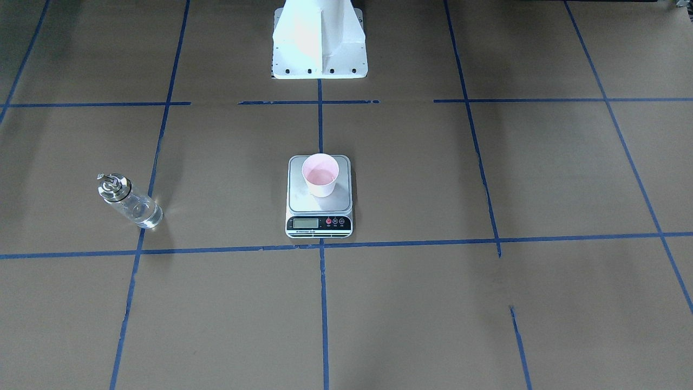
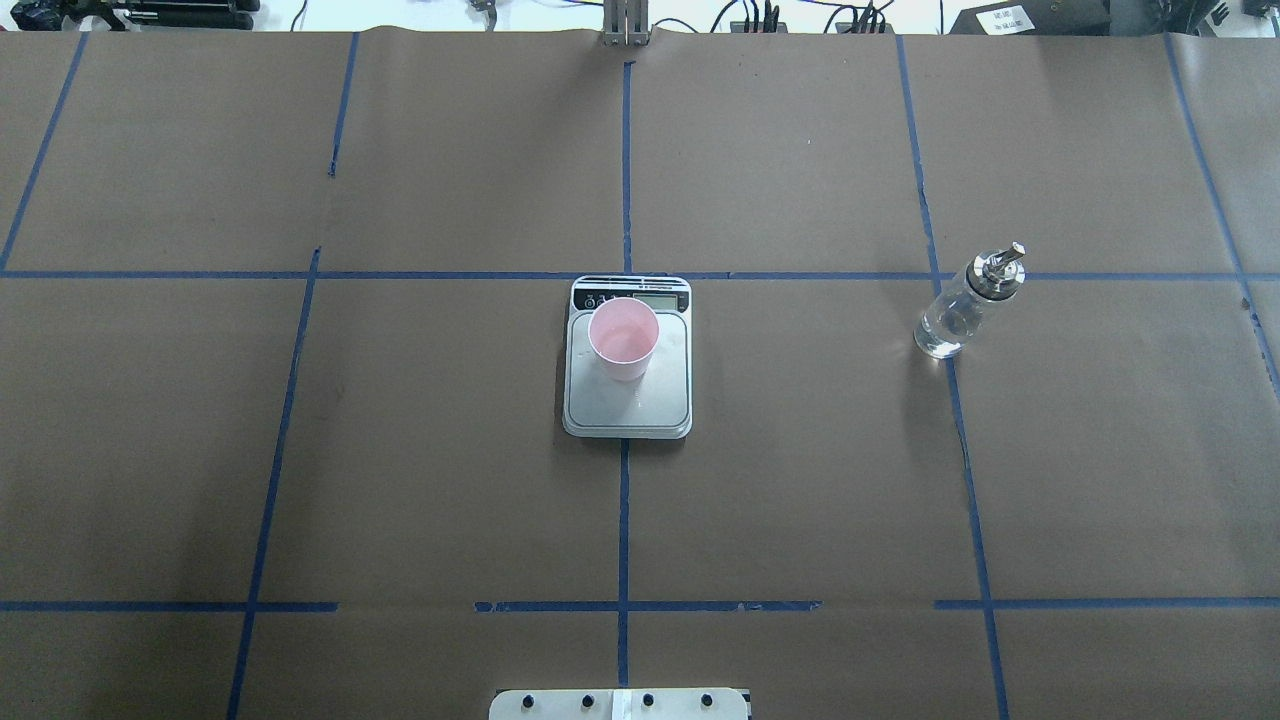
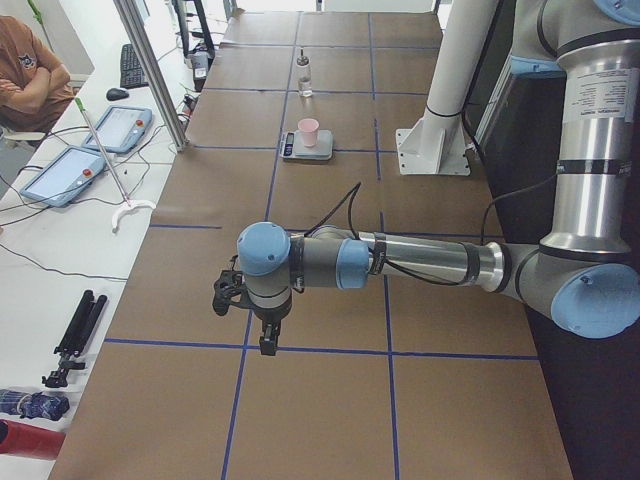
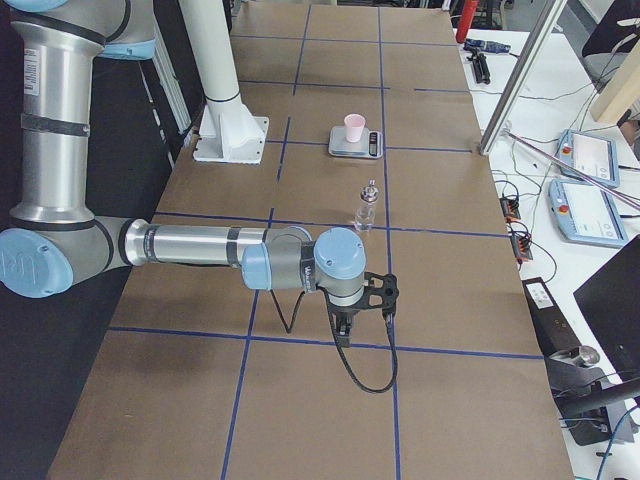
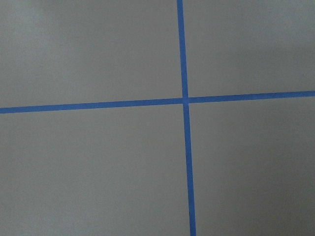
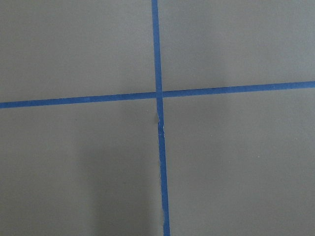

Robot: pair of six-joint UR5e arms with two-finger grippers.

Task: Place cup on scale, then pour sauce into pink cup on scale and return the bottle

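Off either end of the flat rectangular steel-plated kitchen scale (image 2: 650,400), left hand (image 3: 266,345) and right hand (image 4: 342,335) hang above the brown paper-covered surface (image 2: 800,480); cannot tell if open or closed. Small pale pink paper cup (image 2: 623,338) stands upright on scale's plate, toward display strip. Small clear glass bottle with metal spout (image 2: 955,315) stands upright, well right of scale.

Brown paper (image 2: 800,480) covers my table, crossed by a grid of blue tape (image 2: 623,520). Midway along the far side a slanted metal post (image 3: 151,75) rises at the paper's edge. Just beside the post, on a white bench (image 3: 60,260), lie two blue-edged tablets (image 3: 125,128). Beyond the post sit a keyboard (image 3: 132,65) and a mouse (image 3: 118,94). Past the tablets from the post is a person in an orange shirt (image 3: 25,70), arms folded. A small black tripod (image 3: 75,335) lies well apart from the post.
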